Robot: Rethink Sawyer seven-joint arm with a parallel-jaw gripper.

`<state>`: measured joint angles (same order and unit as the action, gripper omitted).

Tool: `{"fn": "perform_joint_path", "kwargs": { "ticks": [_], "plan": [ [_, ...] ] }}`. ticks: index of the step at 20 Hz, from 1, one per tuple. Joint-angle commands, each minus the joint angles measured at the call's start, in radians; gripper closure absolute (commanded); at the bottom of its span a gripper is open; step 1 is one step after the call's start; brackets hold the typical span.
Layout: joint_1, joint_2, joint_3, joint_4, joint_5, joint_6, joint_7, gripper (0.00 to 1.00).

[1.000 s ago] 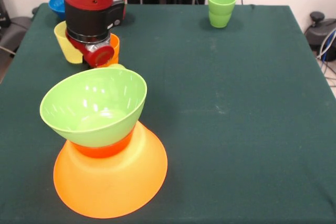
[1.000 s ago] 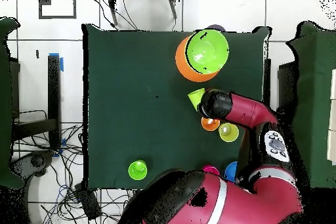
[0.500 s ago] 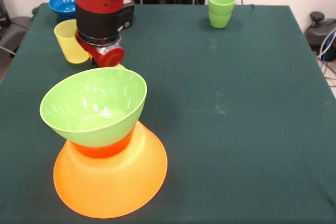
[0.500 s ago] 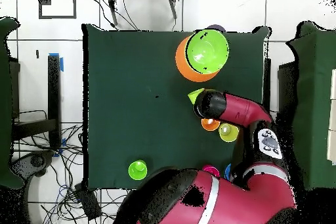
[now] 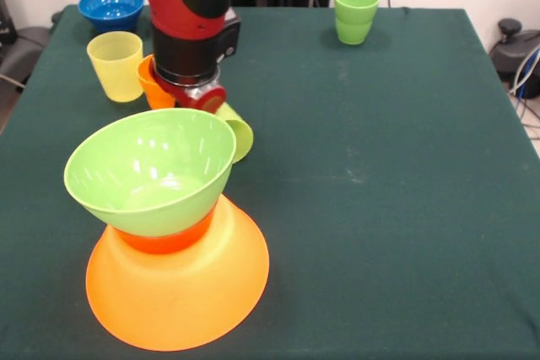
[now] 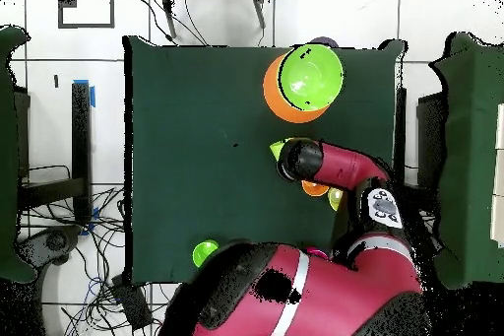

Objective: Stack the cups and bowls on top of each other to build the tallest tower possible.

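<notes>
Nearest in the front view, the tower (image 5: 173,242) stands on the left part of the dark green desk (image 5: 380,208). Its base is the very large orange bowl (image 5: 181,292), mouth down, with a small orange-red bowl (image 5: 164,239) on its crown and the lime green bowl (image 5: 150,171) upright on top, tilted a little and empty. From overhead the same tower (image 6: 302,83) shows as a green disc over an orange one, near one desk edge.

Just behind the green bowl's right rim, a lime green cup (image 5: 236,131) lies on its side on the desk, and in the overhead view only a small part of it (image 6: 278,146) shows beside the arm's end. The hand (image 5: 201,95) is down at table level at this cup's far end, its red underside close to it. The fingers are hidden under the wrist, so how far the hand is open, and whether it has hold of the cup, cannot be told.

Left of the hand, an orange cup (image 5: 153,86) stands upright, partly covered by the arm, and left of that stands a yellow cup (image 5: 116,65), also upright, just beside it.

Farther back, a small blue bowl (image 5: 111,8) sits at the far left corner of the desk. Well apart, at the far right, two green cups (image 5: 355,14) stand nested, one inside the other, upright.
</notes>
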<state>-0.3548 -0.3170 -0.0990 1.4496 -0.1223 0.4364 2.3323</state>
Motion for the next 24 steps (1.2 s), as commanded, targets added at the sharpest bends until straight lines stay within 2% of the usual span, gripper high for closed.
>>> {"fn": "perform_joint_path", "kwargs": {
  "ticks": [1, 24],
  "plan": [
    [0.052, 0.048, 0.091, 0.067, 0.040, -0.079, 0.135, 1.00],
    [0.095, -0.076, 0.075, 0.128, 0.128, 0.032, 0.116, 1.00]
  ]
}}
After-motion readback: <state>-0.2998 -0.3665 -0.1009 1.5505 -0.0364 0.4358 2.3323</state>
